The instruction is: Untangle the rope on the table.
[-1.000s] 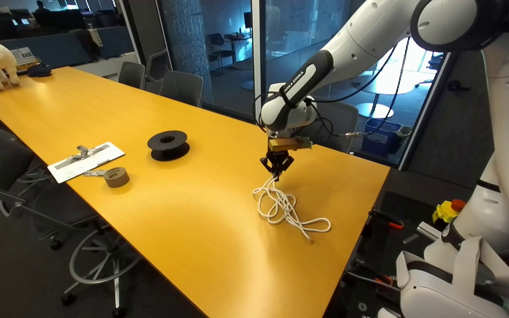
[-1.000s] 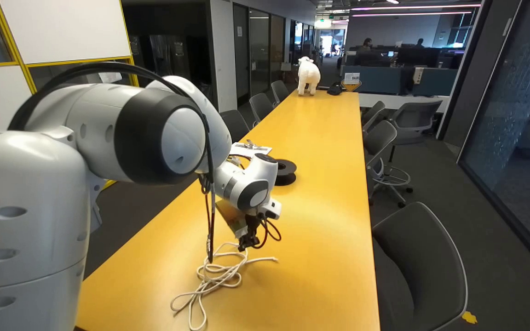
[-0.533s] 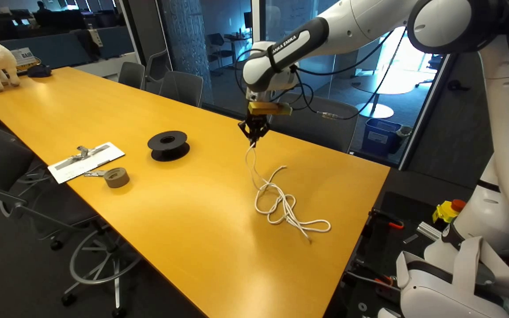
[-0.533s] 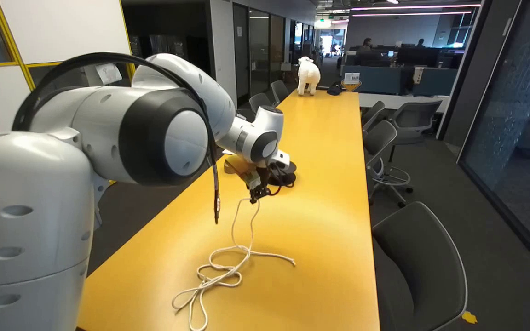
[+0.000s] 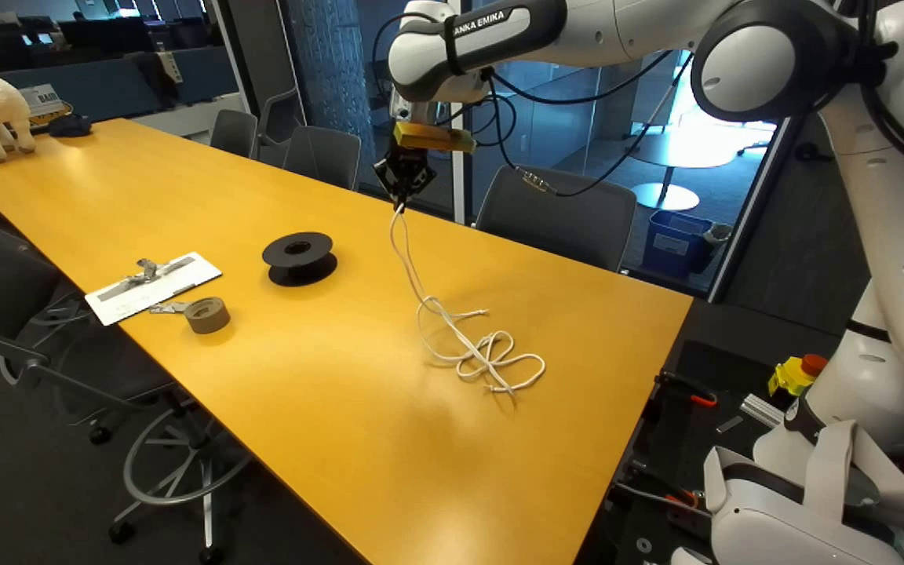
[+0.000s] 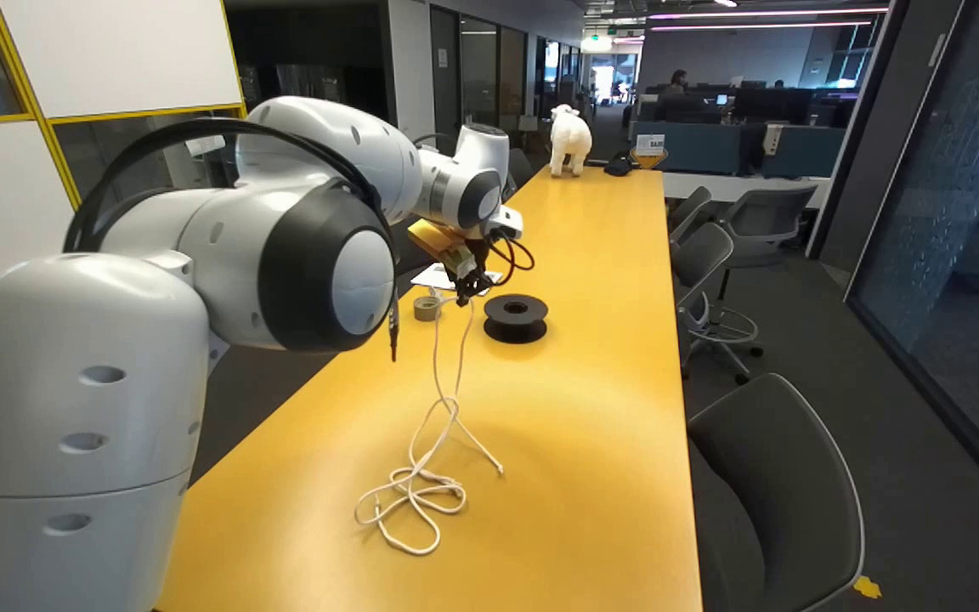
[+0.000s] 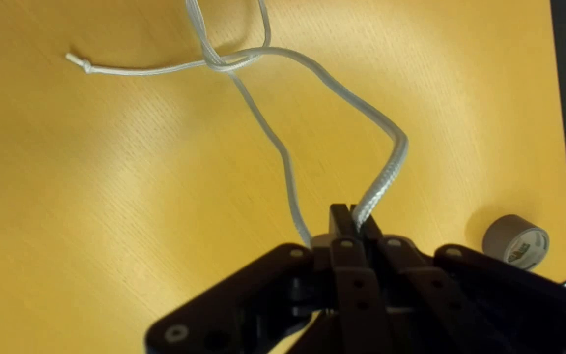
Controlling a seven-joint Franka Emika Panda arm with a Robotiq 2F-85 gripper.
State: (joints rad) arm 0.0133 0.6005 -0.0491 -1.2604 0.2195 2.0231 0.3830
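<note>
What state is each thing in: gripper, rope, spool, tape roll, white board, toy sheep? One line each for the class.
Gripper: shut on the rope, above the table.
Rope: two strands hang from the gripper; the rest lies in crossing loops, not yet untangled.
Black spool: flat on one flange.
Tape roll: lying flat.
White board: lying flat at the table's edge.
Toy sheep: standing upright.
</note>
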